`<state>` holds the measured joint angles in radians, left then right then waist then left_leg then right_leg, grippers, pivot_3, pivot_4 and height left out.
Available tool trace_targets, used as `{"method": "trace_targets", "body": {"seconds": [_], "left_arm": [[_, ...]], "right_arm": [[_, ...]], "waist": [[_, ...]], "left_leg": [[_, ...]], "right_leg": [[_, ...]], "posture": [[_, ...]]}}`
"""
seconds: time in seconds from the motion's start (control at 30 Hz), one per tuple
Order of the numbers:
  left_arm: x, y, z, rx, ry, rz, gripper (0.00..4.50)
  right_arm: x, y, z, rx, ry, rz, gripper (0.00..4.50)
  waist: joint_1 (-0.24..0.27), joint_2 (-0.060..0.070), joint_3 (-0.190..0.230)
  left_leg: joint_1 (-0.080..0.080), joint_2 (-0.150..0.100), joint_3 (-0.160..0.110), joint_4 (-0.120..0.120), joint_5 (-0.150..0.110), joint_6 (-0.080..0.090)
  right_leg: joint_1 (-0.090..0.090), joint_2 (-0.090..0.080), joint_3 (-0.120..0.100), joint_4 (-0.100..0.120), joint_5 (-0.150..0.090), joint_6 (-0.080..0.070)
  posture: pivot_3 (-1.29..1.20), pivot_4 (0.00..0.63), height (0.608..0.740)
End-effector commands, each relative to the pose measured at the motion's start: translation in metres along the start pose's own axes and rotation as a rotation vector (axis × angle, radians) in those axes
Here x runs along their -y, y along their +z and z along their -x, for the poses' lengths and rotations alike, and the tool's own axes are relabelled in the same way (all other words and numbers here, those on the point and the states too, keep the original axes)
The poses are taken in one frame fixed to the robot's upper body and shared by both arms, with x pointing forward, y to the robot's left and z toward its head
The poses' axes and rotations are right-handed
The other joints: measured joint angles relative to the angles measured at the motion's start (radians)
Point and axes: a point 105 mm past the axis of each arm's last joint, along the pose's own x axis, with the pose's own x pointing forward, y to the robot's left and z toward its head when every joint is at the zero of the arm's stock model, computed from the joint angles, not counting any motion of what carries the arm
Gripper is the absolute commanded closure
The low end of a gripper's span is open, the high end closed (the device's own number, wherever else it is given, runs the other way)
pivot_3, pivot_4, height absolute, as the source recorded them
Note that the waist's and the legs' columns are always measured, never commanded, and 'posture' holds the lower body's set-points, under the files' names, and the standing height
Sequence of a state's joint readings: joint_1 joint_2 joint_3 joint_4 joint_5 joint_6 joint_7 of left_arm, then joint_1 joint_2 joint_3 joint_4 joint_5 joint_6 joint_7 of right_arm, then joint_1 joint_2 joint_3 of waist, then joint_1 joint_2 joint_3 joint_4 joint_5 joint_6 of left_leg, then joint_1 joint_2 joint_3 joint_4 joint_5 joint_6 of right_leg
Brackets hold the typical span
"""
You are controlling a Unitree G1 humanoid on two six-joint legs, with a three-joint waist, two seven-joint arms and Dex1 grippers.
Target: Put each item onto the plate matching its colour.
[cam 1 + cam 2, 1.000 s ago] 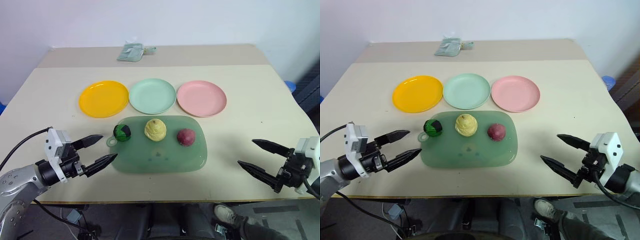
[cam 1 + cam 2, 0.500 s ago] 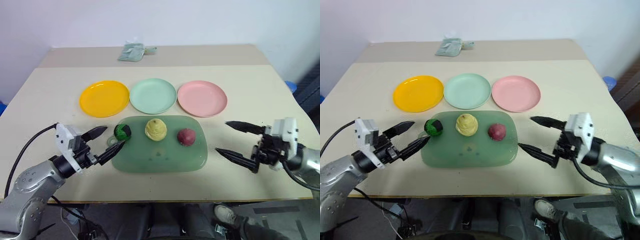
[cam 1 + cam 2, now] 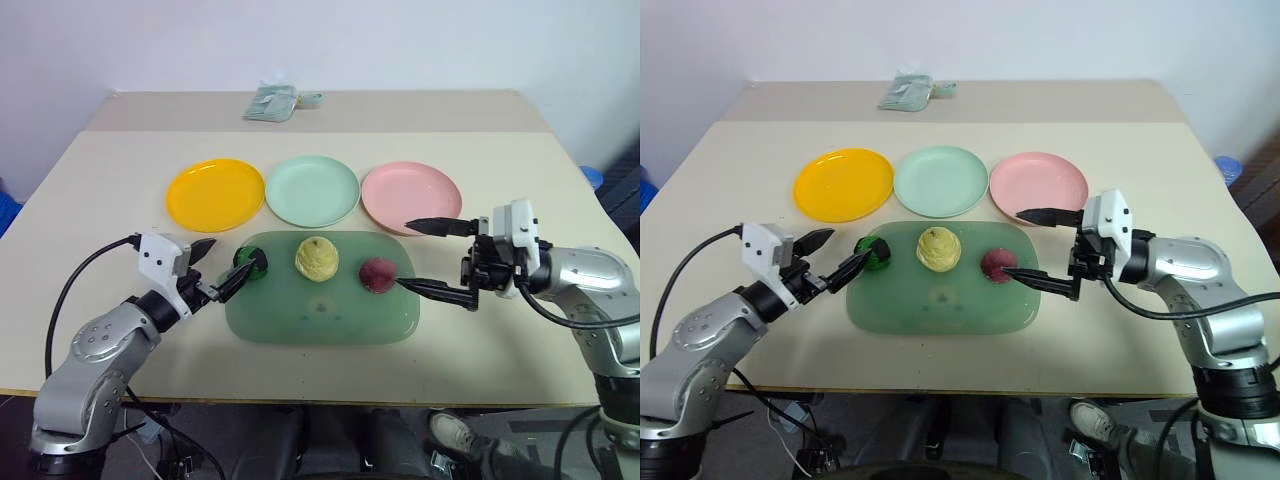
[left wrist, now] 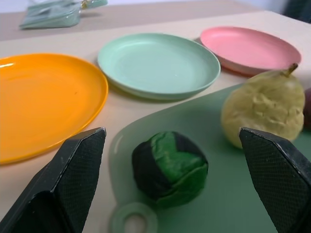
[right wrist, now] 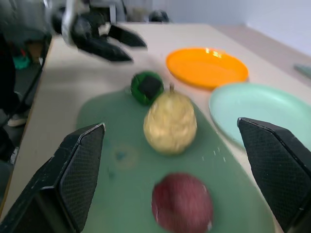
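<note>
A pale wall backs your beige worktop (image 3: 100,190), and near its far edge lies a small greenish packet (image 3: 272,102). Three plates sit in a row across the middle: the orange-yellow plate (image 3: 215,194) toward the left edge, the mint green plate (image 3: 312,190) next, the pink plate (image 3: 411,197) toward the right edge. Just nearer the front edge lies the translucent green board (image 3: 320,318), carrying the dark green ball (image 3: 250,266), the pale yellow mound (image 3: 316,258) and the maroon one (image 3: 377,273). Your left claw (image 3: 215,268) is spread wide, empty, beside the green ball. Your right claw (image 3: 420,255) gapes too, its nearer finger seemingly just beside the maroon one; contact is hard to judge.
</note>
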<state>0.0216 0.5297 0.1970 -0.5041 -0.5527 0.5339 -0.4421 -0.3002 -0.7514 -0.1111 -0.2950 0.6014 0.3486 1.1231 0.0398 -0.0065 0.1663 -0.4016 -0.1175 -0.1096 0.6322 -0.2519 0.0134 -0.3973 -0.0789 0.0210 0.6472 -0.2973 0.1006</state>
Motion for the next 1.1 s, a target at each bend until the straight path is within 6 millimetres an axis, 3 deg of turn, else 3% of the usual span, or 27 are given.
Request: {"method": "trace_targets", "body": {"seconds": [0.03,0.47,0.57,0.7,0.9,1.1], "left_arm": [[0.001,0.004,-0.007,0.004,0.026,-0.023,0.04],[0.007,-0.013,-0.035,-0.104,0.056,-0.003,0.04],[0.009,-0.014,-0.038,-0.131,0.05,0.005,0.92],[0.005,-0.012,-0.04,-0.151,0.075,-0.024,2.88],[-0.012,0.019,-0.058,-0.047,0.158,-0.01,2.88],[-0.037,0.064,-0.112,0.069,0.186,-0.02,2.88]], "right_arm": [[0.002,0.01,-0.006,0.035,0.004,0.036,0.0],[0.002,0.016,-0.009,0.045,-0.01,0.057,0.0],[0.003,0.016,-0.007,0.046,-0.024,0.06,0.0],[0.005,0.014,-0.004,0.044,-0.038,0.063,0.0],[0.006,0.012,-0.002,0.051,-0.064,0.076,0.0],[0.02,0.014,-0.005,0.079,-0.133,0.11,0.0]], "waist": [[0.001,0.0,0.0],[-0.002,0.0,0.0],[-0.001,0.0,0.0],[-0.001,0.0,0.0],[0.001,0.0,0.0],[0.0,-0.002,0.0]], "left_leg": [[0.0,0.0,0.0,0.0,0.0,0.0],[0.0,0.0,0.0,0.0,0.001,-0.001],[0.0,0.0,0.0,0.0,0.001,-0.002],[0.0,0.0,0.0,0.0,0.003,-0.004],[0.0,0.0,0.0,0.001,0.004,-0.006],[-0.002,-0.001,-0.001,0.003,0.005,-0.008]], "right_leg": [[0.0,0.0,0.0,0.0,0.0,0.0],[-0.001,0.0,0.0,0.002,0.001,0.0],[-0.001,0.0,0.0,0.002,0.001,0.0],[-0.001,0.0,0.0,0.002,0.001,0.0],[-0.001,0.0,0.0,0.003,0.001,0.0],[-0.002,0.001,-0.001,0.004,0.002,0.001]], "posture": [[0.0,0.15,0.74],[0.0,0.15,0.74],[0.0,0.15,0.74],[0.0,0.15,0.74],[0.0,0.15,0.74],[0.0,0.15,0.74]]}}
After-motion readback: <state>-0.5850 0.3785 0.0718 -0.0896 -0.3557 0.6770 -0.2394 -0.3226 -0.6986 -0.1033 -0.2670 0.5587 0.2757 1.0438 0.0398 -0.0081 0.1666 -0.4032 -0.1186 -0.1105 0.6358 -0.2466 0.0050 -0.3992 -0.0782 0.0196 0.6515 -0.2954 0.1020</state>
